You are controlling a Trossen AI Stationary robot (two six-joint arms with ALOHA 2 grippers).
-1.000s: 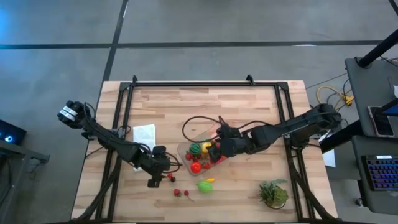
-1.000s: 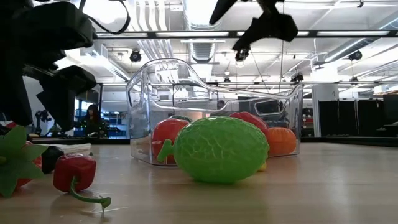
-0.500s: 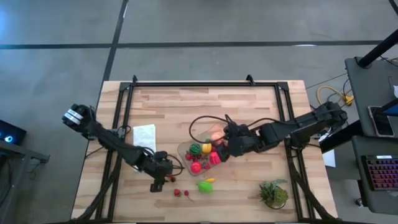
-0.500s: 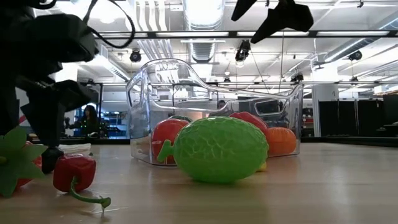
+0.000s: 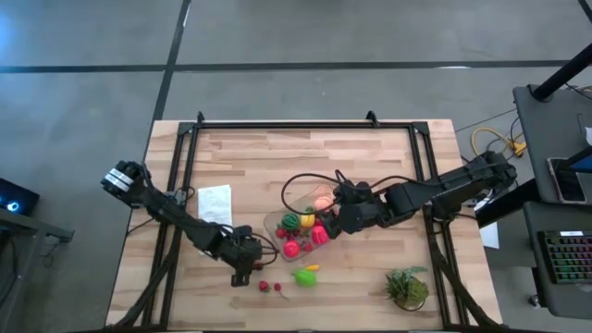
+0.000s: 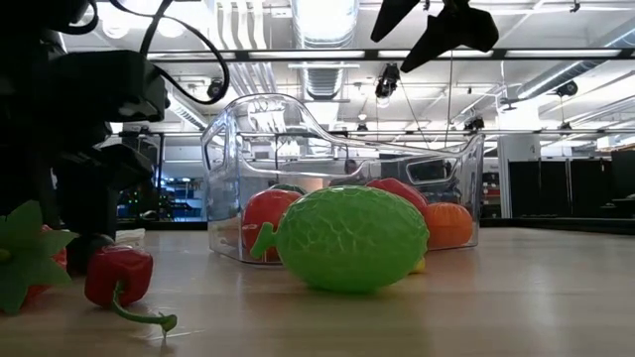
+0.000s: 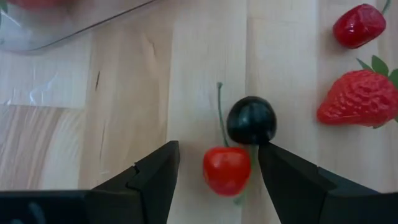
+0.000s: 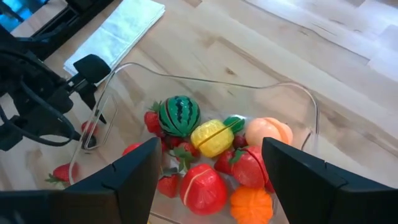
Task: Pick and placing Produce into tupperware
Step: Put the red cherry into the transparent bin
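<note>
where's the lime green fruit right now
In the high view the lime green fruit lies on the table, outside the tupperware, between the strawberries and the leafy plant tuft.

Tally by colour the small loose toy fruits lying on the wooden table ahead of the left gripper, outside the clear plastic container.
Red: 3 (round glossy red cherry, textured red strawberry, smooth red berry)
Black: 1 (round black cherry)
Total: 4
</note>
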